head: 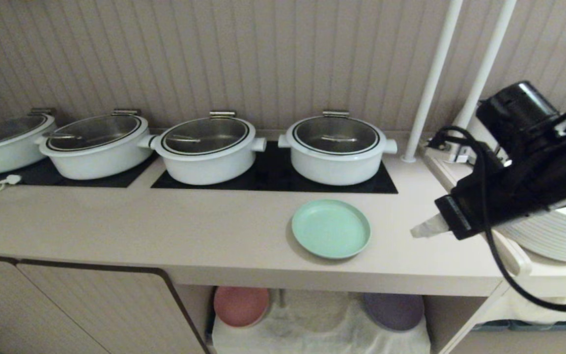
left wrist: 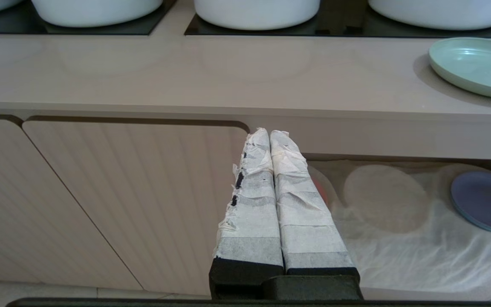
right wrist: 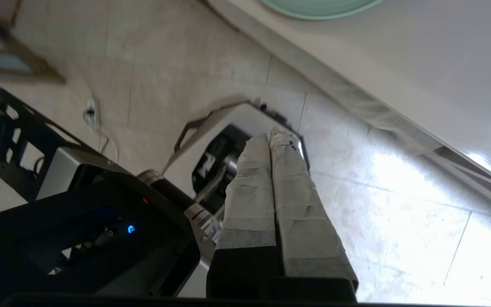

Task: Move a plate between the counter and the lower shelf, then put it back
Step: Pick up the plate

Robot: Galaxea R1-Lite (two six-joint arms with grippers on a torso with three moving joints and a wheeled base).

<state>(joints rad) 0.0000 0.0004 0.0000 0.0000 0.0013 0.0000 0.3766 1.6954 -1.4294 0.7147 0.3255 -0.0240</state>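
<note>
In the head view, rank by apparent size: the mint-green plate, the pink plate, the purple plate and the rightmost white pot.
1. Rightmost white pot, largest.
2. Mint-green plate.
3. Pink plate and purple plate: they look alike, both partly hidden under the counter edge, so unranked.
</note>
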